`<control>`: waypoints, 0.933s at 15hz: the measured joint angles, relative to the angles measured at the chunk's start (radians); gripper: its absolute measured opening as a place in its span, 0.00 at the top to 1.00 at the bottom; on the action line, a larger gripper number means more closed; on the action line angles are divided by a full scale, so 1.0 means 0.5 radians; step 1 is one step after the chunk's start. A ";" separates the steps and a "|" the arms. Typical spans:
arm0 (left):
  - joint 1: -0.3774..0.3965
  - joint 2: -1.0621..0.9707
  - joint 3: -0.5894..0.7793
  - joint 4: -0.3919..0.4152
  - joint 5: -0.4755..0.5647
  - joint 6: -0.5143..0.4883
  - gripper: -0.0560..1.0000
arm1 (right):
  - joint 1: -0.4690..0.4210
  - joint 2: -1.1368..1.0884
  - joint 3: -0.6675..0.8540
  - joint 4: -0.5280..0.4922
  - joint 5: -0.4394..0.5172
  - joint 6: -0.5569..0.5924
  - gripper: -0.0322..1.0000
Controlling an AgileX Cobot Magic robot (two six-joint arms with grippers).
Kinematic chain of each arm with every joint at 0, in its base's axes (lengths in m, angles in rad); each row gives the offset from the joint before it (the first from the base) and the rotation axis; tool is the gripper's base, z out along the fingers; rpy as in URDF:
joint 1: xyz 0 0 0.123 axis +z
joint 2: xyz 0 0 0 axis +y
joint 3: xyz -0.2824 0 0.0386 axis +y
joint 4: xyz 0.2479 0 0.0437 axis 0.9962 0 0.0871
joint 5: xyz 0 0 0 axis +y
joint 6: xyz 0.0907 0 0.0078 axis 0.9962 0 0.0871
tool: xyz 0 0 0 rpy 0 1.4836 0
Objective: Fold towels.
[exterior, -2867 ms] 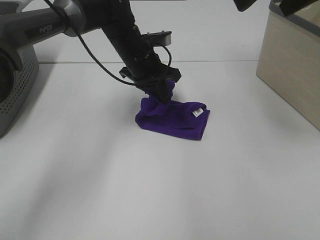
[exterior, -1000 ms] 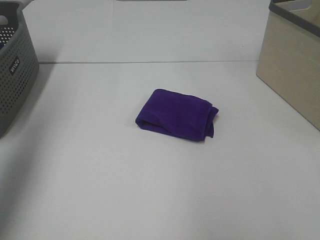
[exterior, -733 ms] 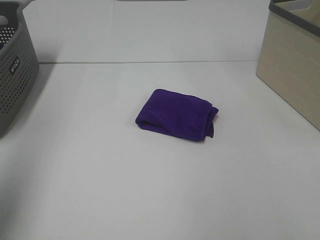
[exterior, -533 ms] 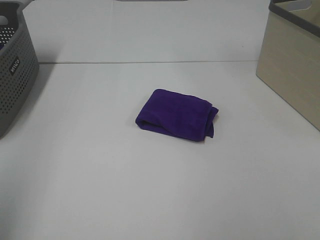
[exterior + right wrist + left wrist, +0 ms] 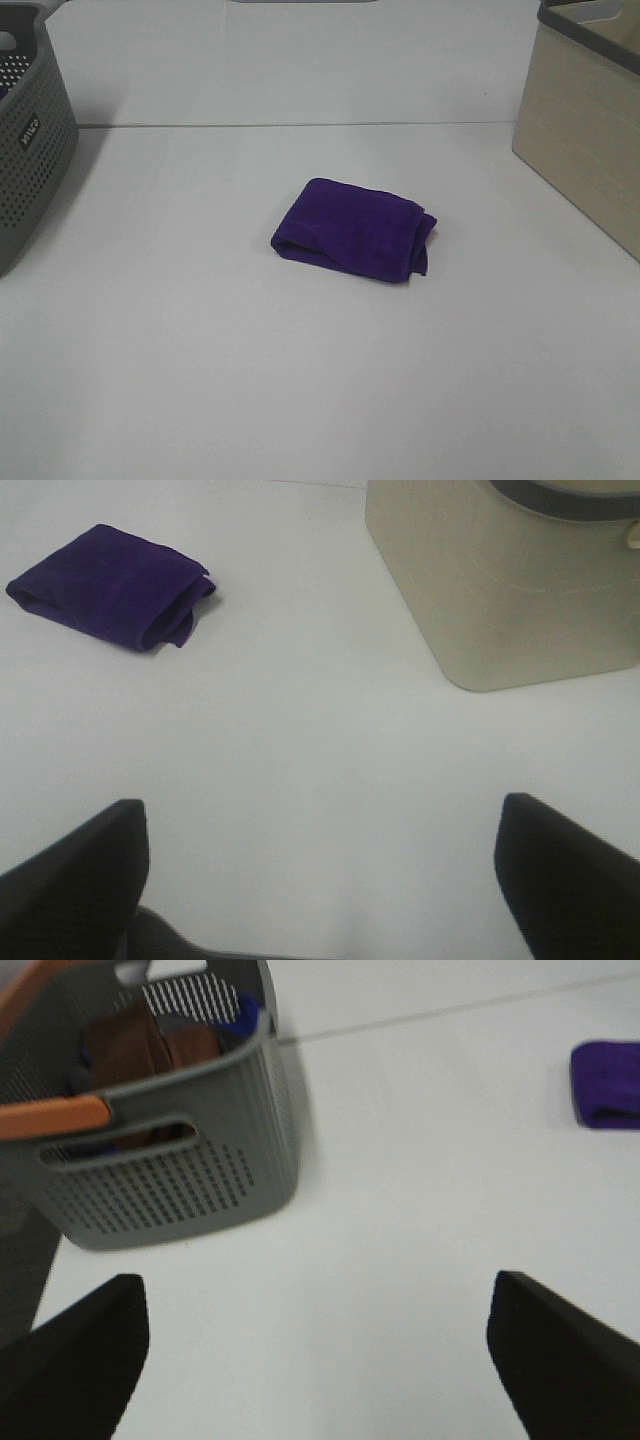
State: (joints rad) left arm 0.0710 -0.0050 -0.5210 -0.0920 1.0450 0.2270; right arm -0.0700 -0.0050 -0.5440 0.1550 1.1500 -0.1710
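Left arm gone from over towel (image 5: 352,229); white tag now hidden; towel lies folded; left claw (image 5: 315,1355) and right claw (image 5: 320,880) both apart, well clear of towel; fold looks done.

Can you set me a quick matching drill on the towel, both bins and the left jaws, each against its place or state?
Things:
1. purple towel
2. grey perforated basket
3. beige bin
4. left gripper

States:
A. jaws spread, holding nothing
B. far right of the table
C. folded, mid-table
D. far left, holds brown cloth

Pairs: 1-C, 2-D, 3-B, 4-A
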 joint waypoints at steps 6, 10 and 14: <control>-0.002 0.000 0.034 0.012 0.012 -0.124 0.16 | 0.000 0.000 0.084 0.000 -0.158 0.000 0.09; -0.002 0.000 0.036 0.012 0.012 -0.130 0.16 | 0.000 0.000 0.084 0.000 -0.158 0.000 0.09; -0.002 0.000 0.036 0.012 0.012 -0.130 0.16 | 0.000 0.000 0.084 0.000 -0.166 0.000 0.09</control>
State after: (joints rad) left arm 0.0700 -0.0050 -0.5030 -0.0860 1.0510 0.1620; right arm -0.0700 -0.0050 -0.5020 0.1550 1.0670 -0.1710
